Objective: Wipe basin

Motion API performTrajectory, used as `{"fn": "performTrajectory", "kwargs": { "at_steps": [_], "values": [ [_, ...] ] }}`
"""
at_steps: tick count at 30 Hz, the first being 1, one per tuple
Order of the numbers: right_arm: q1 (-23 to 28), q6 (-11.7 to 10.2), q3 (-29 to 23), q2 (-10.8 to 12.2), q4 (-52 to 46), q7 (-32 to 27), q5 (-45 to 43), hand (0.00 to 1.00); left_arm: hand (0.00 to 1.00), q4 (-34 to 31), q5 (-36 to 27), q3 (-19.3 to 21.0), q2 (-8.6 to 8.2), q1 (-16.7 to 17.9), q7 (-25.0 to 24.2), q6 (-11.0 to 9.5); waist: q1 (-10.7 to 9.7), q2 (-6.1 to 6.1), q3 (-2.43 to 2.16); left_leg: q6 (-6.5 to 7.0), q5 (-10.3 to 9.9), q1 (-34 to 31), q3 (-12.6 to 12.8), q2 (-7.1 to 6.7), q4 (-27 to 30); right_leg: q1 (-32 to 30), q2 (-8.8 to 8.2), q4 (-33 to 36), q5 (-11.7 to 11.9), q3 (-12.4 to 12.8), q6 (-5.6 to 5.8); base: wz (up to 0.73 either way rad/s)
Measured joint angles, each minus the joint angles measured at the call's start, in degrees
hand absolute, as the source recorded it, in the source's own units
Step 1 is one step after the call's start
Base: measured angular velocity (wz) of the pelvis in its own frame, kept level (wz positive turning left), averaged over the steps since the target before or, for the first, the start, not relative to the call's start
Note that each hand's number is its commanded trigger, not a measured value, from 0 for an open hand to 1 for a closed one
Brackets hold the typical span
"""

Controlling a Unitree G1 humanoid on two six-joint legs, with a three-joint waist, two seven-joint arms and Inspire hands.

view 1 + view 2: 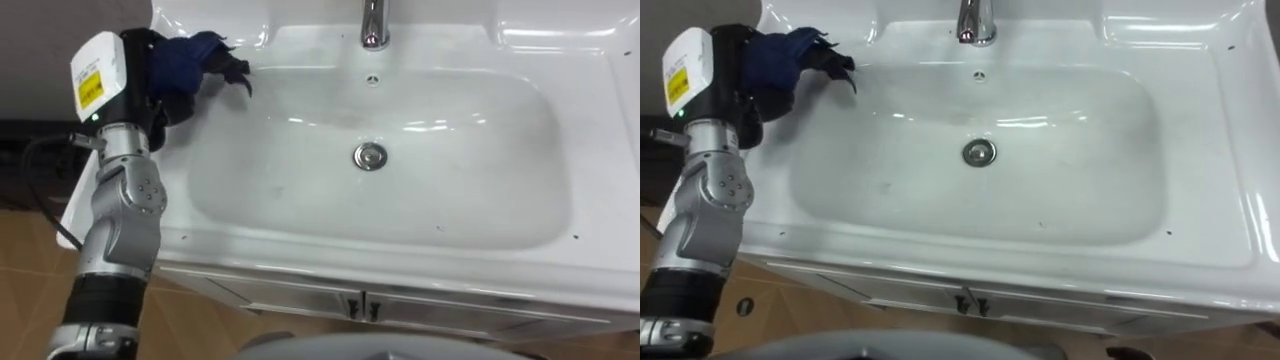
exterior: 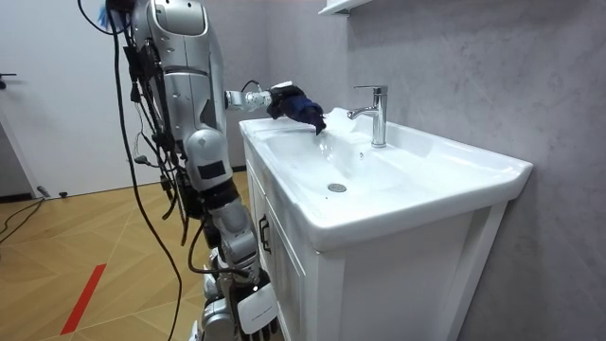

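Your left hand (image 1: 158,88): fingers clenched round a dark blue cloth (image 1: 203,55), at the rear left corner of the white basin (image 1: 420,266). Tap (image 1: 374,25) and drain (image 1: 370,156): well apart from the cloth.

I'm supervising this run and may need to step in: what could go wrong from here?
The blue cloth is bunched in the left hand at the back left corner of the basin, with only a tail hanging free, so the hand itself might scrape the porcelain. Sweeping along the back, it could knock the faucet.
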Motion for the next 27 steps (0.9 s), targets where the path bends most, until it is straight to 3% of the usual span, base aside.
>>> {"fn": "performTrajectory", "kwargs": {
  "at_steps": [7,13,14,15,16,17,27],
  "values": [
    [0.75,1.2,0.03,-0.04,-1.46,0.37,-0.78,0.0,1.0,-0.02,0.08,1.17,0.0,3.13,-0.07,2.12,0.27,0.08,-0.54,0.0,0.04,0.0,0.4,-0.27,-0.19,0.19,-0.16,-0.76,-0.06,0.12,0.06,0.0],
    [0.95,1.71,0.66,-0.06,-1.6,1.68,-0.74,0.0,1.0,0.2,0.04,1.36,-0.01,3.39,-0.16,2.8,0.91,-0.73,-0.02,0.0,0.03,0.0,0.33,-0.27,-0.18,0.21,-0.16,-0.59,-0.05,0.06,0.06,0.0],
    [0.95,1.71,0.79,-0.06,-1.61,1.77,-0.74,0.0,0.93,0.28,0.04,1.36,-0.01,3.39,-0.16,2.8,0.91,-0.77,0.01,0.0,0.03,0.0,0.31,-0.27,-0.18,0.21,-0.16,-0.56,-0.05,0.05,0.06,0.0],
    [0.95,1.73,0.96,-0.06,-1.72,2.0,-0.73,0.0,0.78,0.32,0.04,1.36,-0.01,3.39,-0.16,2.8,0.95,-0.84,0.05,0.0,0.03,-0.03,0.27,-0.25,-0.17,0.17,-0.14,-0.5,-0.05,0.05,0.06,0.0],
    [0.96,1.74,0.95,-0.06,-1.94,2.06,-0.73,0.0,0.71,0.32,0.04,1.36,-0.01,3.39,-0.16,2.8,0.95,-0.85,0.06,0.0,0.01,-0.08,0.18,-0.25,-0.16,0.11,-0.14,-0.49,-0.05,0.05,0.06,0.0],
    [1.0,1.77,0.93,-0.06,-2.11,2.06,-0.77,0.0,0.0,0.32,0.09,1.36,-0.01,3.39,-0.16,2.81,1.0,-0.82,0.06,0.0,0.0,-0.1,0.12,-0.25,-0.16,0.08,-0.14,-0.5,-0.05,0.06,0.06,0.0],
    [2.51,2.88,0.94,-0.28,-4.84,2.08,-0.8,0.0,0.0,0.32,0.01,1.38,-0.02,3.59,-0.18,4.01,0.9,-0.54,-0.08,0.01,0.0,-0.11,0.11,-0.28,-0.16,0.15,-0.11,-0.81,-0.07,0.24,0.08,0.0]
  ]
}}
